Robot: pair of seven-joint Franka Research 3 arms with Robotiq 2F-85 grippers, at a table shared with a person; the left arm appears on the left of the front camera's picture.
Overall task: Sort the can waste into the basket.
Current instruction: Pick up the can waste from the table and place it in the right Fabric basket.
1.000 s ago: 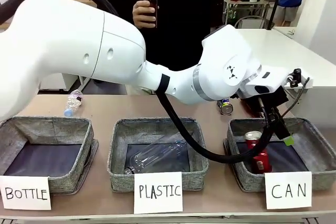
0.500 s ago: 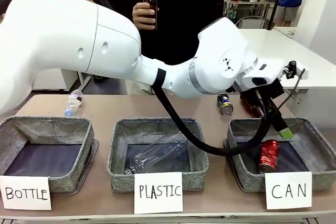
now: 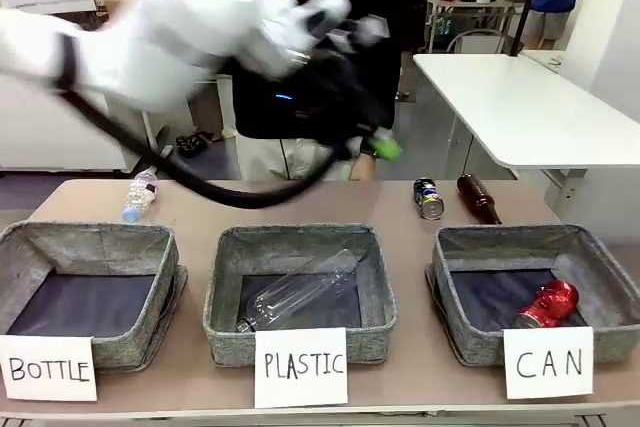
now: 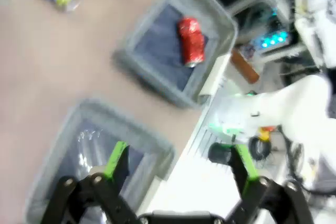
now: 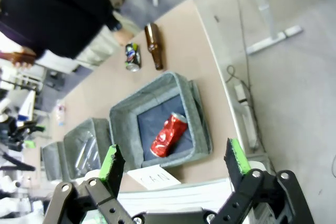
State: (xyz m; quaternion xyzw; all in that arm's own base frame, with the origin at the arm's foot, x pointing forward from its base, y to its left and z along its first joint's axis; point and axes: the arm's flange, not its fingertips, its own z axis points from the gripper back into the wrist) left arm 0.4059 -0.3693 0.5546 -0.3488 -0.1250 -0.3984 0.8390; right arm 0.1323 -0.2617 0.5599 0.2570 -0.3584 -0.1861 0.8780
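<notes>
L gripper [image 4: 178,153]: in the left wrist view the jaws stand wide apart, green pads clear, nothing between them. In the front view it's a blur at upper centre [image 3: 375,142], high above the table [image 3: 200,205]. Under it in the wrist view, lower left, is the grey PLASTIC basket [image 4: 126,124]; contents too smeared to read there.

R gripper [image 5: 173,153]: jaws also spread fully, nothing held, looking down from high up on the CAN basket [image 5: 201,121] mid-frame.

Task items: the red can [image 3: 548,304] lies on its side, dented, inside the CAN basket [image 3: 520,234], lower right of the front view, toward the basket's right front corner, just behind the CAN card [image 3: 548,362]. Same can shows in the L wrist view, upper centre [image 4: 191,40], on the dark lining of that basket [image 4: 157,82], and in the R wrist view [image 5: 168,134]. The blue can [image 3: 430,199] lies on the table beyond the CAN basket, just beside a brown bottle [image 3: 478,197], not touching as far as I can tell; both also sit upper centre in the R wrist view, can [image 5: 132,57] and bottle [image 5: 153,45].

Rest, front view: PLASTIC basket [image 3: 300,237] at centre holds a clear bottle [image 3: 300,292] lying down; BOTTLE basket [image 3: 90,232] at left; a small plastic bottle [image 3: 140,195] on the table behind it.
</notes>
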